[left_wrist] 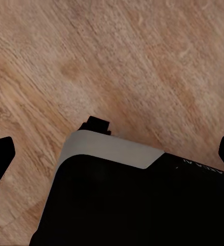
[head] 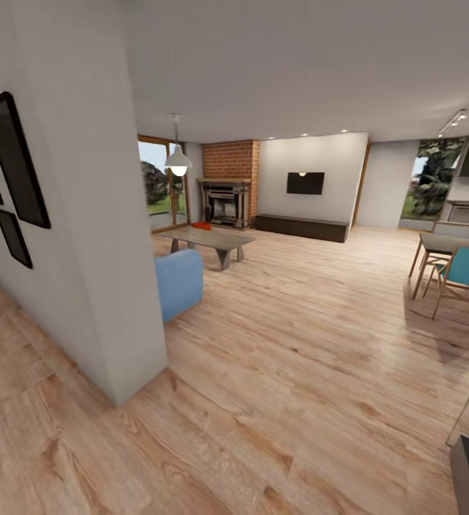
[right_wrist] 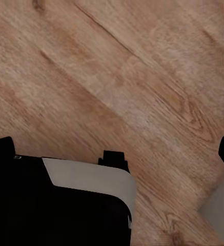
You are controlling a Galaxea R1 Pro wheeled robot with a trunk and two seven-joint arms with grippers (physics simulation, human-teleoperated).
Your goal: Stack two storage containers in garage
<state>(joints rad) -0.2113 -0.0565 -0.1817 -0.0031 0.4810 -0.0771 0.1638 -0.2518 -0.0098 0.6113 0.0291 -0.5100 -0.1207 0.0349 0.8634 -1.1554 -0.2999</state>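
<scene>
- Your left pincer (left_wrist: 112,154) is spread wide, its dark fingertips (left_wrist: 0,154) at opposite frame edges, holding nothing above the wood-plank floor (left_wrist: 142,61).
- Your right pincer (right_wrist: 112,154) is equally wide and empty.
- One small orange-red container (head: 201,226) sits on the floor behind the low grey coffee table, before the brick fireplace (head: 227,193); a second cannot be told apart.
</scene>
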